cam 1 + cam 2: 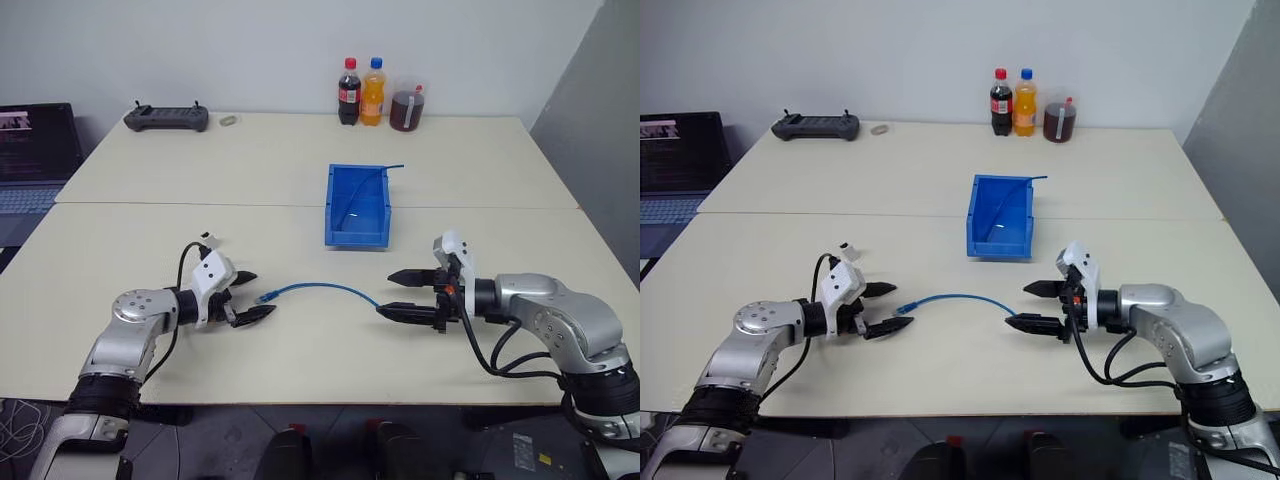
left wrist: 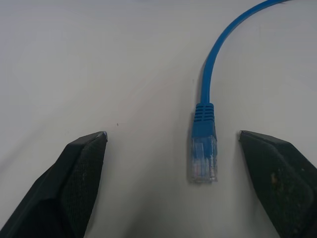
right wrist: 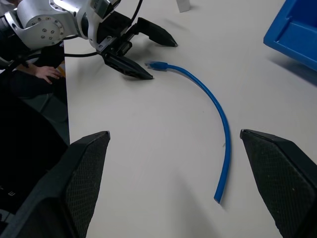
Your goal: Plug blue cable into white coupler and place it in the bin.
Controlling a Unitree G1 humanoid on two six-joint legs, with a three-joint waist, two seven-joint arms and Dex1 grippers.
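**Both claws spread at the ends of the blue cable on the bench**

The blue cable (image 1: 318, 289) is thin, smooth and flexible, lying flat on the near half of the bench (image 1: 150, 230) in a shallow arch. Its left end carries a ribbed blue boot and a clear plastic plug (image 2: 203, 157); its right end runs in under the right claw, tip hidden there.

Left claw (image 1: 250, 297): two black tapered fingers with fine textured pads, spread wide, pointing right, the plug just off the fingertips and lined up between them; nothing pinched. Right claw (image 1: 403, 294): same black wedge fingers, spread wide, pointing left, hovering over the cable's right end; not gripping it.

The bin (image 1: 357, 206) is bright blue hard plastic, rectangular, open-topped, lower front lip facing near, sitting mid-bench just beyond the cable. A second thin blue cable (image 1: 372, 180) lies in it, one end poking over the far right rim. A small white boxy piece (image 1: 211, 240) sits just beyond the left claw, too small to identify.

Bench is matte cream, two slabs with a seam. Far edge: cola bottle (image 1: 348, 92), orange soda bottle (image 1: 373, 92), clear tub of dark liquid (image 1: 407, 104). Far left: black handheld controller (image 1: 166, 118). Laptop (image 1: 35, 150) off the left edge. Nothing lies between claws and cable.
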